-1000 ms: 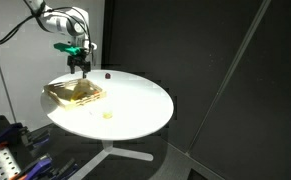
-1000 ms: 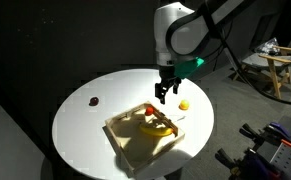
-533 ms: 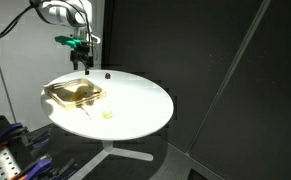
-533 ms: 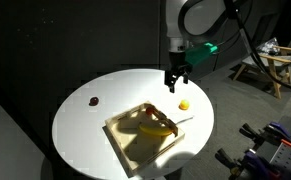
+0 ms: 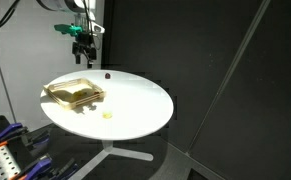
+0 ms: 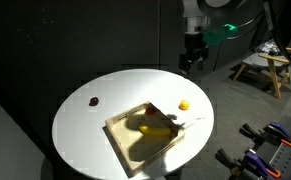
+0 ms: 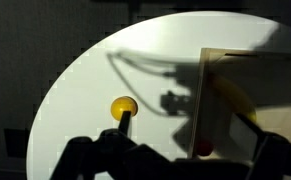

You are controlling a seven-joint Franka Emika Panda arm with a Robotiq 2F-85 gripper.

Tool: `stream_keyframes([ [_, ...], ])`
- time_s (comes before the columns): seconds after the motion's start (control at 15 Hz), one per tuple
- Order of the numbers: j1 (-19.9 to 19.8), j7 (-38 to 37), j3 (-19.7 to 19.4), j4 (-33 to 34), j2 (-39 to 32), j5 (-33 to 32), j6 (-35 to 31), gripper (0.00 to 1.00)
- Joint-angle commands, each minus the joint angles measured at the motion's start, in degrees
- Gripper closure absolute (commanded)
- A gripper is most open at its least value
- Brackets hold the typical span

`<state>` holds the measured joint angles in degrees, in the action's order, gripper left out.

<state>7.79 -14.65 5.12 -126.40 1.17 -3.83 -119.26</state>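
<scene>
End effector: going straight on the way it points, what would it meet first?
Likely the bare white table beside the small yellow object, short of the wooden tray. The end effector hangs high above, open, so the exact spot is uncertain.

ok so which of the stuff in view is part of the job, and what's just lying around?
Job, likely:
- gripper, open, high above the table
- ball, yellow, nearest below it
- tray
- banana in the tray

Lying about:
- dark red bit across the table
- clamps off the table
- stool behind
</scene>
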Motion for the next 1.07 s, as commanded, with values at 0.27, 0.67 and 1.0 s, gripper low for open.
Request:
stream_keyframes([
  [0.27,-2.7,4.7,-0.7,-4.3,9.9,1.1,7.3,0.0],
  [0.67,-3.7,5.8,-1.7,-6.9,14.8,2.1,6.8,0.0],
  [1.0,-4.0,4.1,-1.2,-6.4,14.3,1.0,7.0,0.0],
])
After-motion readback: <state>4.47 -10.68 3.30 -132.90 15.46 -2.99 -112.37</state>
